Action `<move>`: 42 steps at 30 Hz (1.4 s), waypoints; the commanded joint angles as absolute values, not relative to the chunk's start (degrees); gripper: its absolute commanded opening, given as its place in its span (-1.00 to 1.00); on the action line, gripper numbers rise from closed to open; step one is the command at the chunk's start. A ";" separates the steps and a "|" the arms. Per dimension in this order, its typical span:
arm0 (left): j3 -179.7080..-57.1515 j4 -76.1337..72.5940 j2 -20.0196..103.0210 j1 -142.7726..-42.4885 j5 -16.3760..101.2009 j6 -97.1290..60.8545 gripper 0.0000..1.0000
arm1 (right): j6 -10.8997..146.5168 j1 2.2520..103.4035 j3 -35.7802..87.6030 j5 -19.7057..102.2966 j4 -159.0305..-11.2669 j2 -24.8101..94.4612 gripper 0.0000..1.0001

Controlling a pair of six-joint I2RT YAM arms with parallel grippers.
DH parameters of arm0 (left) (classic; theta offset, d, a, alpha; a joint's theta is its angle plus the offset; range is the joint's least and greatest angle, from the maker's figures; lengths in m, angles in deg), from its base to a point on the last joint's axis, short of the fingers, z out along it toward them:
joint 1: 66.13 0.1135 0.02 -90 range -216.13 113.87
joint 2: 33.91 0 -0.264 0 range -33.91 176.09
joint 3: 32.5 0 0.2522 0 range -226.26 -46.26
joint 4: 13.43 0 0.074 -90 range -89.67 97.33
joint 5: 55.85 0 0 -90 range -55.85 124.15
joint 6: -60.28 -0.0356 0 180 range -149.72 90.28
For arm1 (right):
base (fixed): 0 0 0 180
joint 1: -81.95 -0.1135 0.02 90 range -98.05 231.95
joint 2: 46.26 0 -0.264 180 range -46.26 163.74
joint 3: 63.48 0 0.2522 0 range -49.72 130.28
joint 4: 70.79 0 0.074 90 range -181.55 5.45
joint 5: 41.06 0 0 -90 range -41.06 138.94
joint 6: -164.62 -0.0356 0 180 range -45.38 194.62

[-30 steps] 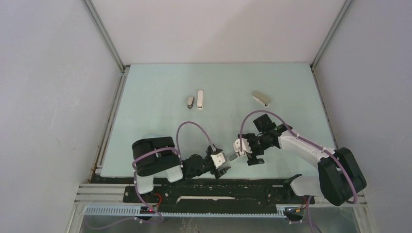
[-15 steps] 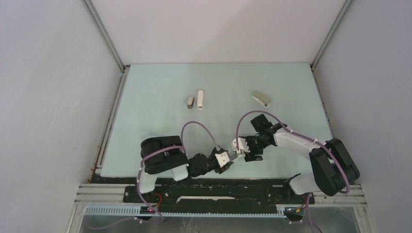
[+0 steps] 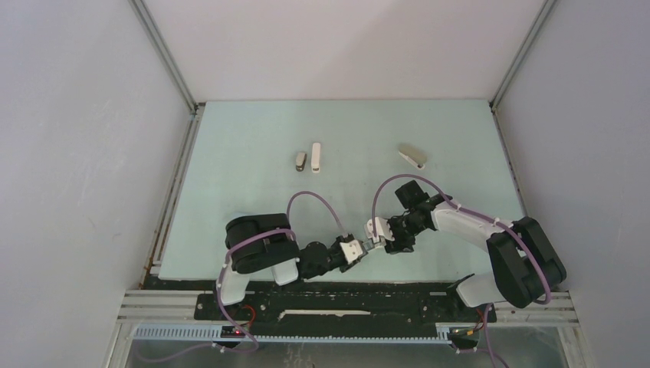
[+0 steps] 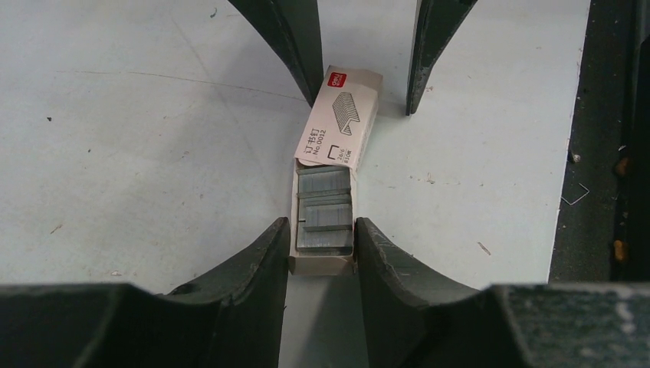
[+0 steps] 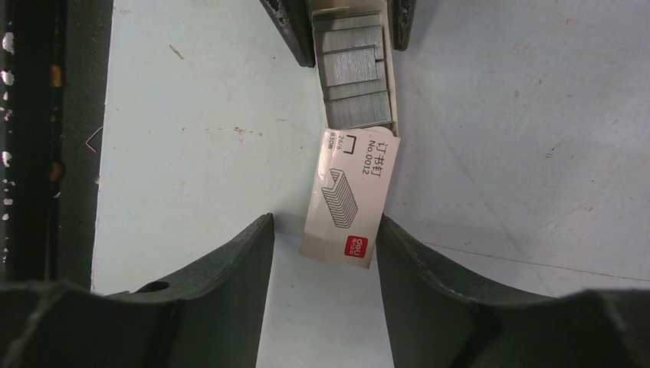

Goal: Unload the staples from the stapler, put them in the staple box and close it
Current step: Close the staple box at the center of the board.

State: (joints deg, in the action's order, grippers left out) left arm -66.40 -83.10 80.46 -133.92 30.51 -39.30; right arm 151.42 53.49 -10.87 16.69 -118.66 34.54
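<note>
Left fingers (image 4: pixel 253 268) pinch the box tray (image 4: pixel 322 264), right fingers (image 5: pixel 230 268) stand spread round its sleeve (image 5: pixel 352 199), and the slanted stapler (image 3: pixel 411 157) lies beyond, nearer the right arm.

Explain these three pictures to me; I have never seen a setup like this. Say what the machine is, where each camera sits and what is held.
This is a pair of robot arms bolted at the near edge of a pale table. The wide picture looks down from above and behind them. The other two come from a camera on each wrist, so the dark prongs at the bottom are that arm's own fingers. The left gripper presses both sides of a cardboard drawer filled with grey staples. The right gripper straddles the printed sleeve of that box, with a gap on one side. Farther back lie a beige stapler, a slim white stapler and a smaller grey object.
</note>
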 commanded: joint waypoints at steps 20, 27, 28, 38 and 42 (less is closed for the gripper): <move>-68.23 -81.34 82.46 -130.87 38.25 -40.35 -0.20 | 154.46 53.13 -9.56 18.14 -115.68 35.93 -0.11; -68.32 -81.39 82.49 -129.83 39.96 -39.89 -0.20 | 154.77 53.17 -9.56 18.39 -115.52 35.93 -0.05; -68.32 -81.38 82.47 -129.73 40.12 -39.83 -0.20 | 154.64 53.19 -9.56 18.37 -115.47 35.92 -0.04; -68.70 -81.32 82.49 -129.02 42.48 -39.38 -0.23 | 154.18 52.87 -9.56 18.06 -115.06 35.97 -0.02; -68.67 -81.36 82.65 -128.58 44.46 -39.32 -0.24 | 154.70 52.76 -9.56 18.32 -114.98 36.09 -0.05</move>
State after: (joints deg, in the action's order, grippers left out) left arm -67.41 -83.13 81.31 -129.22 41.46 -38.97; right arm 152.73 53.25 -10.63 16.77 -117.96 34.98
